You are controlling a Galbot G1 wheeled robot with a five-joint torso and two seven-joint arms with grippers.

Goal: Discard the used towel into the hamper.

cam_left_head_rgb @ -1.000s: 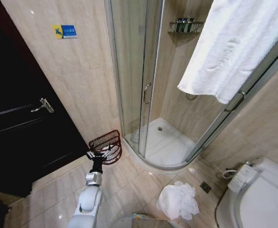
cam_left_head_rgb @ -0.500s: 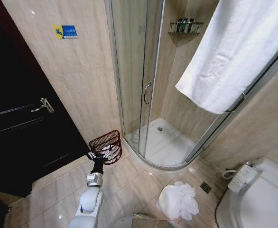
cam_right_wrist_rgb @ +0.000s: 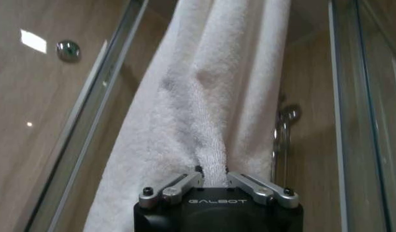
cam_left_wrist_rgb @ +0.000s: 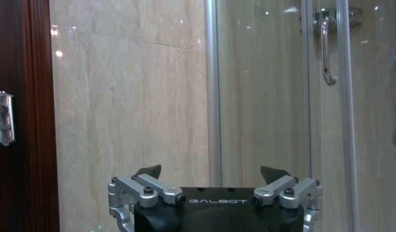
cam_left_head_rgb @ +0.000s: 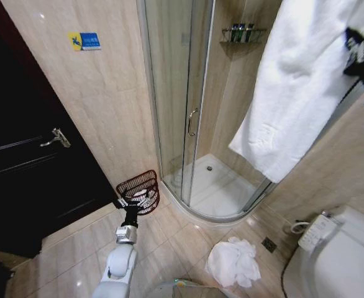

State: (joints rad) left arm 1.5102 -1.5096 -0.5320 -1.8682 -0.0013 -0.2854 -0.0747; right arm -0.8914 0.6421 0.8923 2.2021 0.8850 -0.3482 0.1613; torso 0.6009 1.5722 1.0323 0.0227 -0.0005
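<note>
The right pincer (cam_right_wrist_rgb: 211, 175) is up at the far right of the head view, its fingers pinched together on a fold of the white towel (cam_left_head_rgb: 306, 81); in the right wrist view the cloth bunches into the jaws and rises away from them in long folds. The towel hangs from above that grip in front of the shower's glass wall, its lower edge slanting down toward the right and ending above the shower tray (cam_left_head_rgb: 216, 186). The left pincer (cam_left_head_rgb: 132, 202) is low on the left, its arm reaching out over the tiled floor (cam_left_head_rgb: 169, 242), with the fingertips at the near rim of the hamper (cam_left_head_rgb: 140, 188). In the left wrist view its fingers (cam_left_wrist_rgb: 148, 172) stand well apart with nothing between them, facing the beige wall and the shower door (cam_left_wrist_rgb: 275, 96). The hamper, a reddish-brown wire basket, sits on the floor against the wall, between the dark door (cam_left_head_rgb: 20, 167) on the left and the curved shower base on the right; it looks tilted toward the robot, its open mouth showing. A second, crumpled white towel (cam_left_head_rgb: 233, 262) lies on the floor near the robot, just left of the toilet (cam_left_head_rgb: 337, 261) and well apart from the hamper.
</note>
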